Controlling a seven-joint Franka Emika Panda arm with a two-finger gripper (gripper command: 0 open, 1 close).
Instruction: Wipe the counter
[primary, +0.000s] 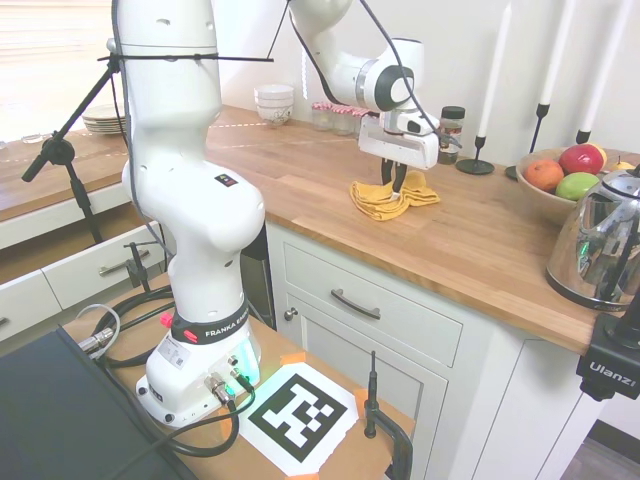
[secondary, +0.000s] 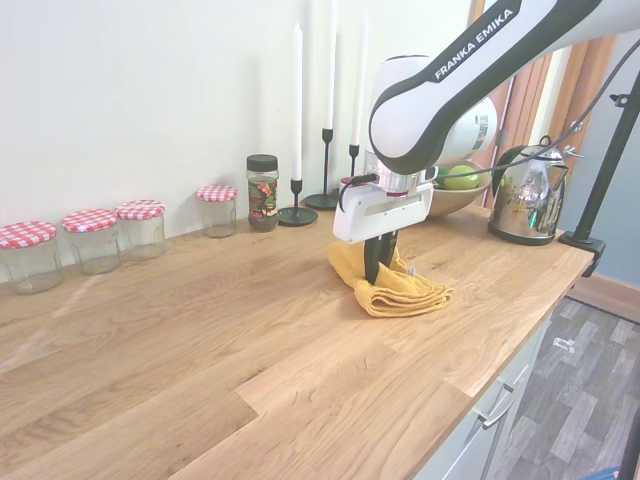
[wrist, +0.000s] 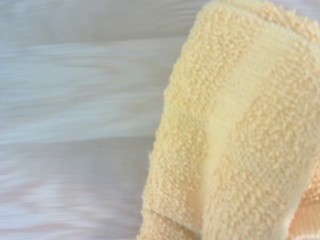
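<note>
One yellow cloth (secondary: 392, 288) lies bunched on the counter (secondary: 200, 340), directly beneath the gripper (secondary: 374, 272); its jaws stand clamped on the cloth's raised fold, bare wood stretching away leftward.

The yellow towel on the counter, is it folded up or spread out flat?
Folded up. The yellow towel sits bunched in stacked layers on the counter, with the gripper pressing down into it.
</note>
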